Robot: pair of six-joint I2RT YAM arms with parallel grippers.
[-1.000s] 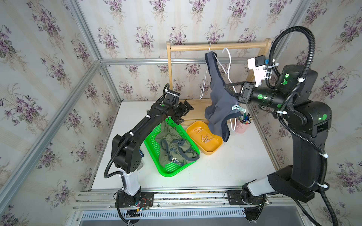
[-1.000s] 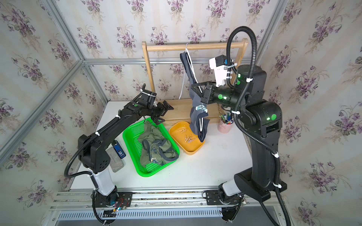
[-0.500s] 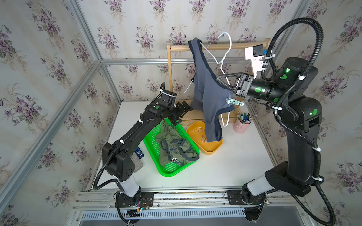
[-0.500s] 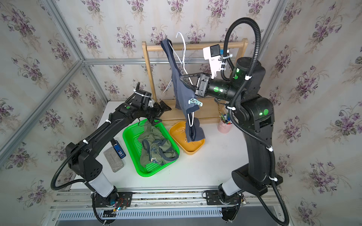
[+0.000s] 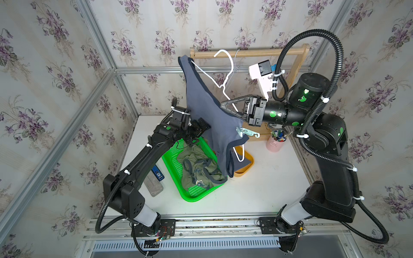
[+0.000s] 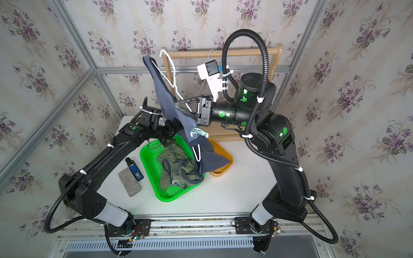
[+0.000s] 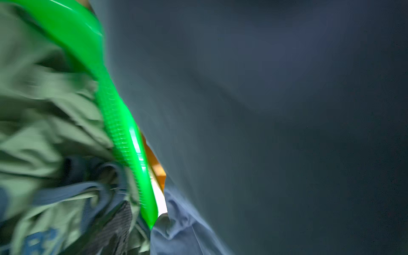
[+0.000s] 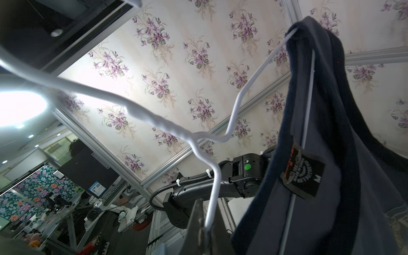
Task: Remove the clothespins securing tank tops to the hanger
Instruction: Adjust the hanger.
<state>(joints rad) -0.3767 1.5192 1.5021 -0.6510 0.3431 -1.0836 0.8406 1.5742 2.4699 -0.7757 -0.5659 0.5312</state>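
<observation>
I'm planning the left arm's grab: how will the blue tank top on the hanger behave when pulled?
Probably floppy: the blue tank top drapes in loose folds from the white hanger. Likely light, since that thin wire carries it. A pull may drag the hanger along, as the mint clothespin seems to clip them together.

slate-blue tank top with navy trim (image 5: 201, 107): matt soft cloth | crumpled olive-green tank top (image 5: 199, 165): matt cloth | white wire hanger (image 8: 159, 121): smooth coating, slight sheen | mint-green clothespin (image 5: 244, 131): smooth plastic | bright green perforated basket (image 7: 120, 125): glossy plastic | orange tray (image 6: 225, 170): smooth plastic | pale rack frame (image 5: 250, 54): bare matt wood
</observation>
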